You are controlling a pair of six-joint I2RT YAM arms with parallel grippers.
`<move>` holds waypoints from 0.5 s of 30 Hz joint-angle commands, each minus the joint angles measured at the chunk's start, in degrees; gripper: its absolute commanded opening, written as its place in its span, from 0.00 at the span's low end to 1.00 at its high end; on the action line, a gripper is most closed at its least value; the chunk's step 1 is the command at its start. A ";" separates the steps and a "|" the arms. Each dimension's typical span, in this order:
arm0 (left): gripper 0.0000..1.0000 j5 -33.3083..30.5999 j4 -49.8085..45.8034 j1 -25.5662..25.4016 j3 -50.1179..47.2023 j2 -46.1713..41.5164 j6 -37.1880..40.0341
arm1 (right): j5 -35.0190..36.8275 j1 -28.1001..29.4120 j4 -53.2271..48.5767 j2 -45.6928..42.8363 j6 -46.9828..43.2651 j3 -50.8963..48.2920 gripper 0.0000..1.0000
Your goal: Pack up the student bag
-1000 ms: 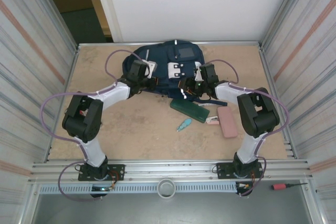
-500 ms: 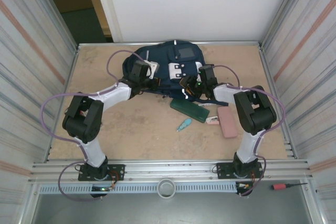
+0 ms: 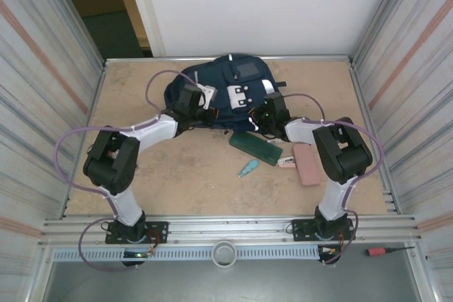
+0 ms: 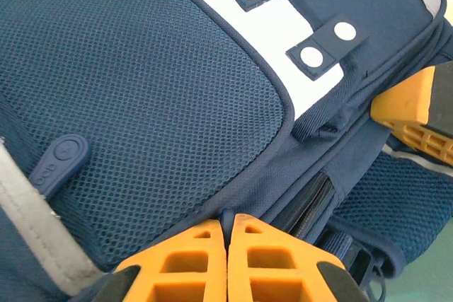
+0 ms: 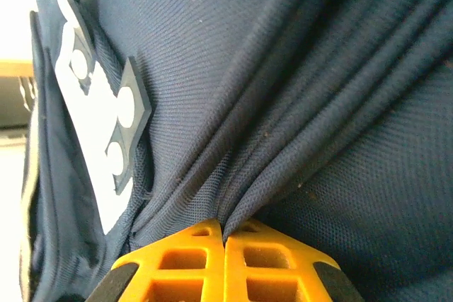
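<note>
Right hand (image 5: 225, 233) pinched shut on a fold of the student bag (image 3: 219, 76), which lies flat at the far middle of the desk (image 3: 177, 175), directly ahead; left hand (image 4: 226, 223) closed at its mesh-pocket seam.

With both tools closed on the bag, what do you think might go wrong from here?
1. The right tool pinches only a thin fold of bag fabric, bunched and taut; a pull may slip it free or strain the cloth.
2. The left tool holds just the piping by the mesh pocket and might slide off.
3. The green case lies close by the bag's near edge, so dragging the bag could shove it.
</note>
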 commanded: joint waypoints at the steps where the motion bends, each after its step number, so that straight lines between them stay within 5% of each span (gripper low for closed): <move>1: 0.00 -0.92 2.20 1.70 -1.38 -5.70 1.13 | 7.84 -1.00 1.45 -4.23 0.26 -3.04 0.00; 10: 0.00 -5.59 1.11 7.97 -4.17 -9.51 2.21 | 5.82 -4.61 -0.38 -8.83 -6.51 -2.88 0.00; 15: 0.00 -2.38 1.87 7.68 -4.04 -11.28 0.81 | 0.48 -6.15 -7.83 -8.77 -14.63 3.76 0.00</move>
